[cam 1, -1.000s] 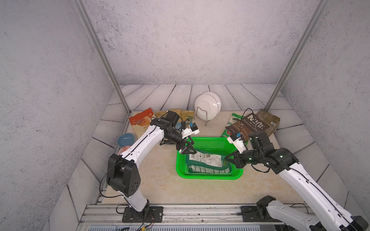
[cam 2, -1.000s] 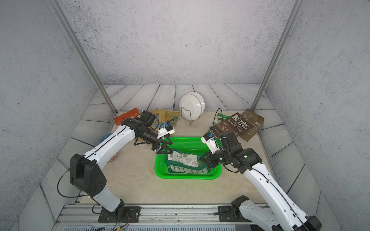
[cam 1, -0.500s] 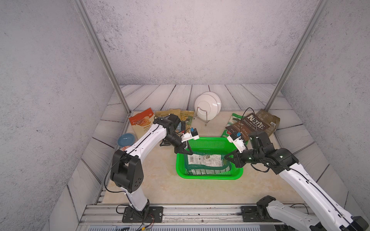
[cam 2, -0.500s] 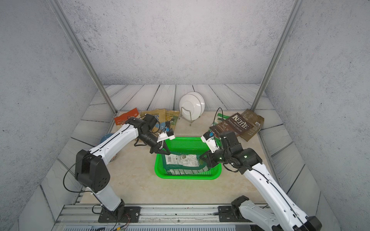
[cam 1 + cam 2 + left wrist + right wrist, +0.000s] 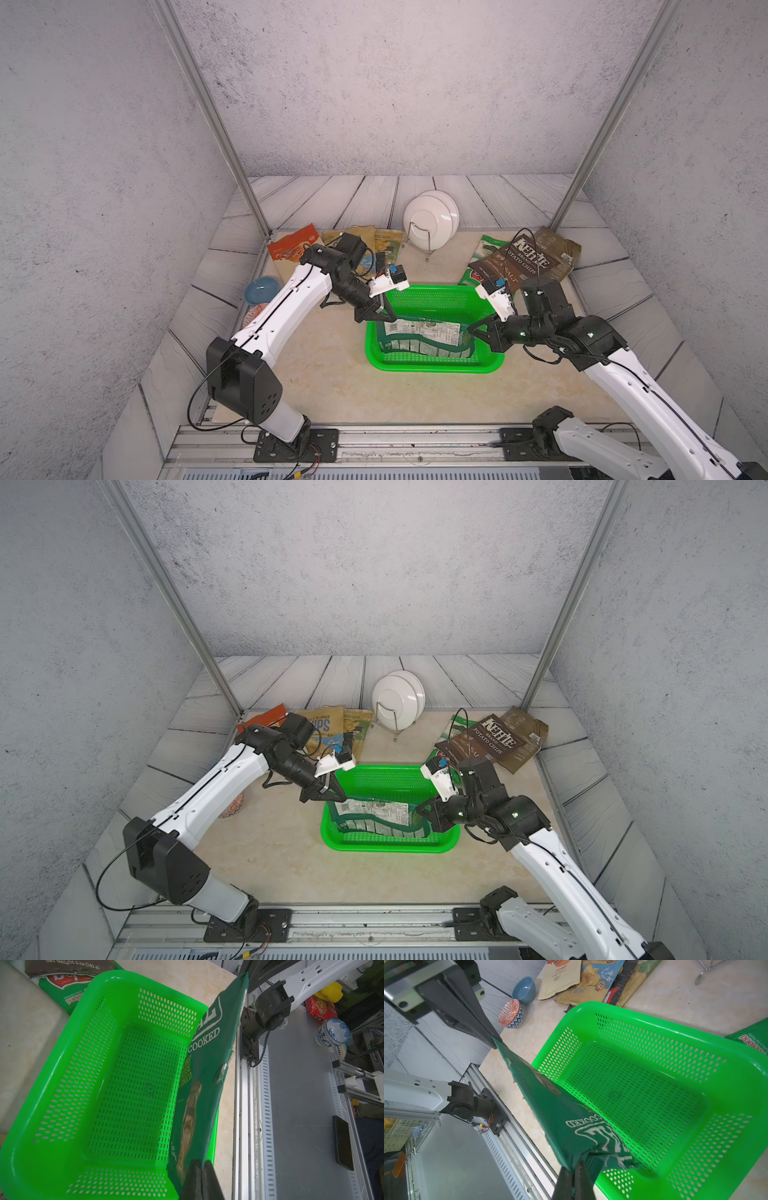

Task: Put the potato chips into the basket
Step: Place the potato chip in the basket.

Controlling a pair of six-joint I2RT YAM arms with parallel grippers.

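Left gripper (image 5: 394, 319) clamps the green chip bag (image 5: 422, 334) at its 9 o'clock end, right gripper (image 5: 471, 328) at 3 o'clock. The bag hangs over the basket (image 5: 432, 368), toward its 6 o'clock side.

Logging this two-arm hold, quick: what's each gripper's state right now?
Left gripper: shut on one end of the green chip bag.
Right gripper: shut on the same bag's other end.
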